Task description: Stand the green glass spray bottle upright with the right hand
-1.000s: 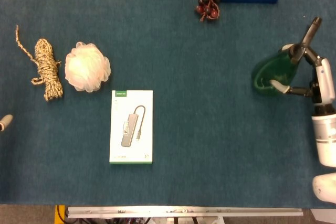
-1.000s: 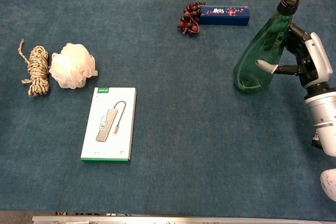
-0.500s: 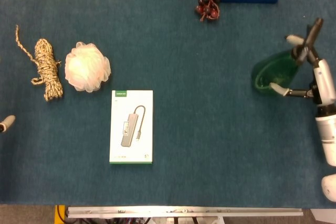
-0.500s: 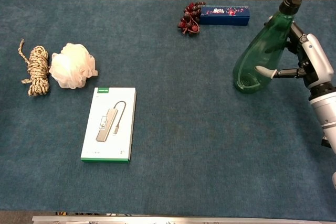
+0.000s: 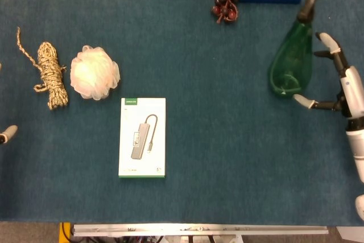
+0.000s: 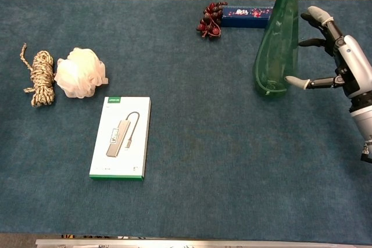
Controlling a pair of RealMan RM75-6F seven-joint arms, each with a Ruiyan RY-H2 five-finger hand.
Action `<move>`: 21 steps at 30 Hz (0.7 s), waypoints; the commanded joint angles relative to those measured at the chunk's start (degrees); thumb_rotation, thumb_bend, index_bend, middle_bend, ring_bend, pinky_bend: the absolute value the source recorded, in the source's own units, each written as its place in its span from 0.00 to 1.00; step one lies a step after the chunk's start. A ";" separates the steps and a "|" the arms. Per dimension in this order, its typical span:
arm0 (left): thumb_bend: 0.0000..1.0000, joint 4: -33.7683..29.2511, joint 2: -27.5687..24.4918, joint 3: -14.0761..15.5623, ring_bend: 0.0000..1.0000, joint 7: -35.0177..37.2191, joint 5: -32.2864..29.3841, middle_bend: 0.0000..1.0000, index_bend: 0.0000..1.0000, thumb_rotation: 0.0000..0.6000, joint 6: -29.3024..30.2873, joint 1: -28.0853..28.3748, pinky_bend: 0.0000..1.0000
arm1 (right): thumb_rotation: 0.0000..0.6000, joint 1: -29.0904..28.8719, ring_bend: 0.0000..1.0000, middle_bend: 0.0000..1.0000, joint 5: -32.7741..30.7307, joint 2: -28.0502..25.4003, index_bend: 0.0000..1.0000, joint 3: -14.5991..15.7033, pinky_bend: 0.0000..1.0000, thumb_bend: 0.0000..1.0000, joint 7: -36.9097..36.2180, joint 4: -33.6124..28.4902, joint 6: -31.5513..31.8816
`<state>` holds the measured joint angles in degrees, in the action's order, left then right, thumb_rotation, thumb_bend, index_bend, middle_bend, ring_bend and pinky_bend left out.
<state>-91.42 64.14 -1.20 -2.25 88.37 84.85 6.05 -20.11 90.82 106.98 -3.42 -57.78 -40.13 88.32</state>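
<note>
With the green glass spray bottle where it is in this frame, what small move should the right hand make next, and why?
Probably draw the right hand straight back to the right, away from the green glass spray bottle. The bottle is tilted on the blue table cloth, and the hand's fingers are spread beside it with gaps showing in both views, so nothing is left to grip. A slow, level retreat seems least likely to knock it.

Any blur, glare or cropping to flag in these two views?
Head view: even, soft light, no glare; green glass spray bottle sharp, right robot hand slightly soft. Chest view: the bottle's top is cropped by the frame edge; the table shows no harsh shadows.
</note>
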 commanded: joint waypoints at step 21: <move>0.00 0.21 0.04 0.08 0.00 0.17 0.15 0.00 0.00 1.00 0.07 0.05 0.00 | 1.00 0.05 0.03 0.15 5.06 -8.34 0.06 2.23 0.24 0.00 15.86 -14.87 2.83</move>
<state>-91.21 64.18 -1.12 -2.08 88.52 84.92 6.10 -20.01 94.45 100.17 -1.67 -44.85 -52.80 89.85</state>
